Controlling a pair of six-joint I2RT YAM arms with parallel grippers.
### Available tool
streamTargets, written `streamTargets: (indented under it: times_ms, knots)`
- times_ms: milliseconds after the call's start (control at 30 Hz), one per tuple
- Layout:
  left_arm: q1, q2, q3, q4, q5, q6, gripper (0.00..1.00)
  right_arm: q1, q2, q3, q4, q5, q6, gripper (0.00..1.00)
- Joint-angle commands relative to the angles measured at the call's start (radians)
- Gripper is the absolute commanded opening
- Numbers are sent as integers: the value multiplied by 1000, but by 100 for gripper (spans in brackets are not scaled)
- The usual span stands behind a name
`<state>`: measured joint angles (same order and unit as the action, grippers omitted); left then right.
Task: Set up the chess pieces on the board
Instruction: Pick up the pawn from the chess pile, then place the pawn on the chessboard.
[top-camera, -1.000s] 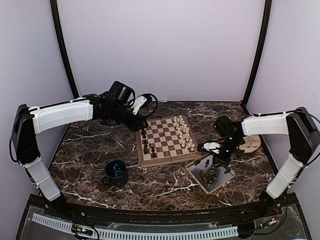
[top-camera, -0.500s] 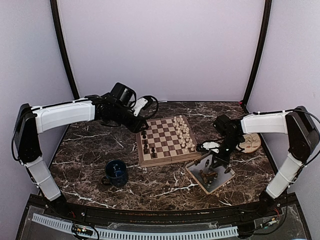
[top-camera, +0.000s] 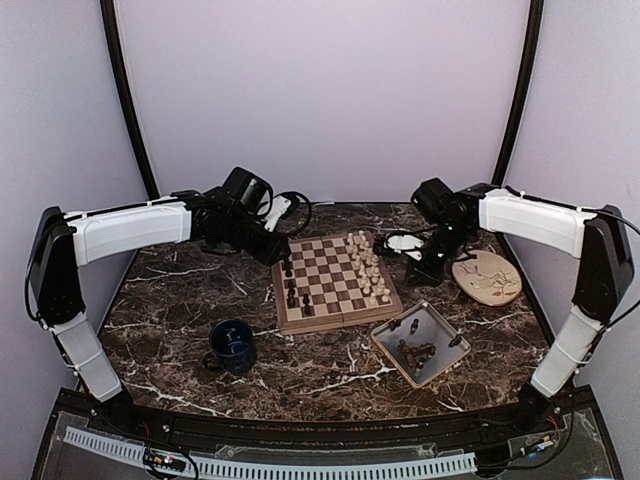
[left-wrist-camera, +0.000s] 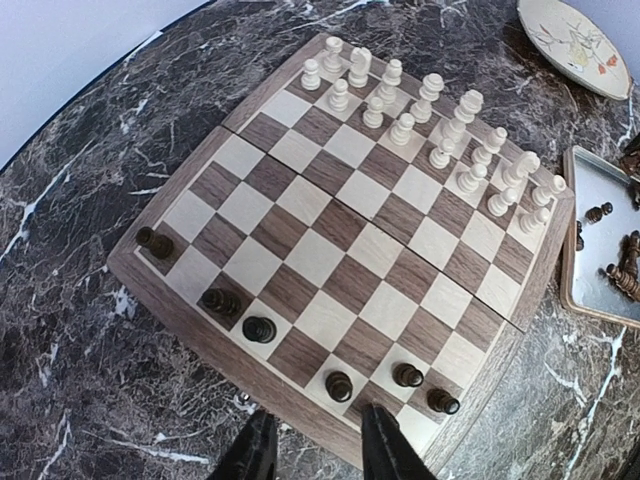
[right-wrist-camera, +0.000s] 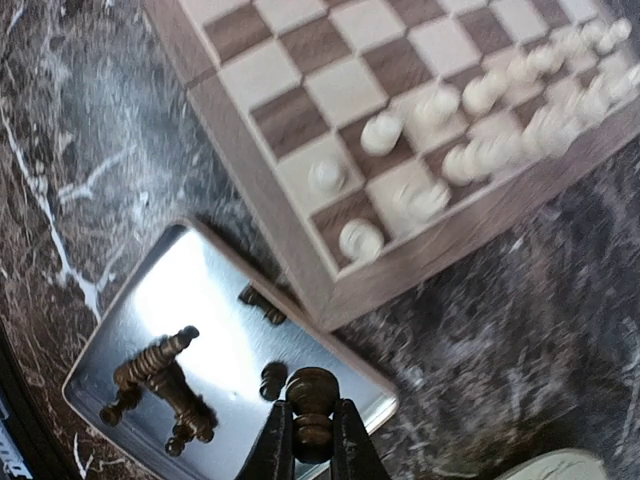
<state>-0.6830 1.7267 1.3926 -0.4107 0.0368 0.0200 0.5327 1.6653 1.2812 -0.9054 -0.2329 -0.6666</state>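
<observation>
1. The right claw (right-wrist-camera: 313, 418) pinches one dark piece (right-wrist-camera: 313, 385) just outside the board (right-wrist-camera: 345, 90), on the side where the white pieces stand.
2. The left claw (left-wrist-camera: 315, 455) is spread with nothing in it, just outside the opposite edge.
3. Six dark pieces (left-wrist-camera: 258, 328) line that edge.
4. The white pieces (left-wrist-camera: 430, 120) fill two rows, and open squares lie between the two sets.
5. Spare dark pieces (right-wrist-camera: 165, 385) lie in the tray (right-wrist-camera: 190, 290) near the board's corner.

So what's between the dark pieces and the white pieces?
Bare board squares alone separate the dark pieces from the white pieces, in the left wrist view.
</observation>
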Motion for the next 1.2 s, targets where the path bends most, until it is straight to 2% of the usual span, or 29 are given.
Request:
streamTargets:
  times_ms: [0,233,500,833,1067,1167]
  knots:
    - [29,-43,28,-20,-74,-53,32,74,89,184,-40,37,25,6]
    - [62,-77,23,-19,-109,-70,32,181,315,454,-64,79,66,7]
    - [112,-106,17,-11,-104,-75,32,250,562,719,-138,49,96,7]
    - [119,-112,16,-12,-101,-75,32,291,702,840,-144,93,122,8]
    - [120,-107,16,-13,-84,-70,32,288,697,840,-135,90,142,27]
    - [121,-101,18,-16,-43,-46,32,283,653,816,-144,94,140,29]
